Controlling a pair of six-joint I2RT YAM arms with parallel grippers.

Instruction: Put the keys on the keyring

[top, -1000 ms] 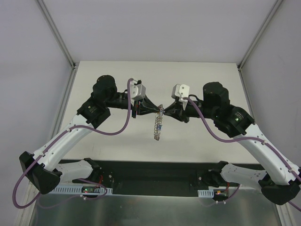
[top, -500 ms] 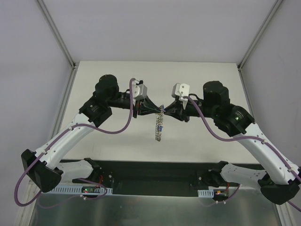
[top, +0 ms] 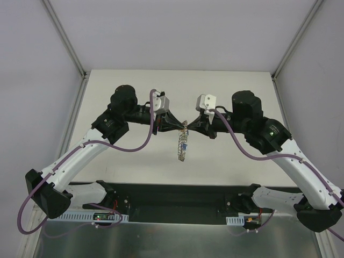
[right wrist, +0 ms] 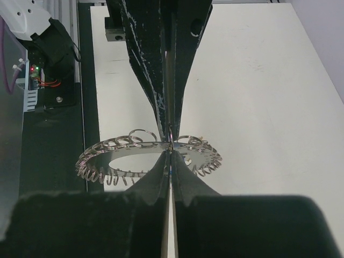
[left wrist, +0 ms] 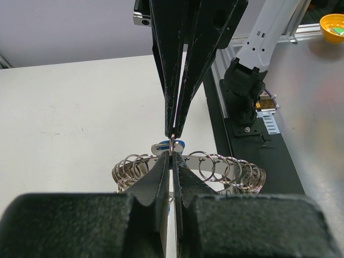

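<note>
The keyring (top: 181, 149), a flat grey metal ring with many small wire loops round its rim, hangs edge-on above the table between both arms. My left gripper (top: 179, 127) and right gripper (top: 188, 128) meet tip to tip at its top edge. In the left wrist view my left gripper (left wrist: 171, 156) is shut on the keyring (left wrist: 209, 160) at its rim. A blue-headed key (left wrist: 179, 143) shows just behind the tips. In the right wrist view my right gripper (right wrist: 170, 152) is shut on the rim of the keyring (right wrist: 196, 153), at a small loop there. Another bit of blue shows lower on the keyring.
The white table (top: 140, 90) lies below, with grey walls at the back and sides. The black base rail (top: 177, 204) and both arm bases run along the near edge. An orange bowl (left wrist: 333, 26) sits on the metal bench beyond the rail.
The right gripper has closed from slightly open onto the keyring's top edge. The left arm has shifted a little to the right. The keyring hangs in nearly the same place.
</note>
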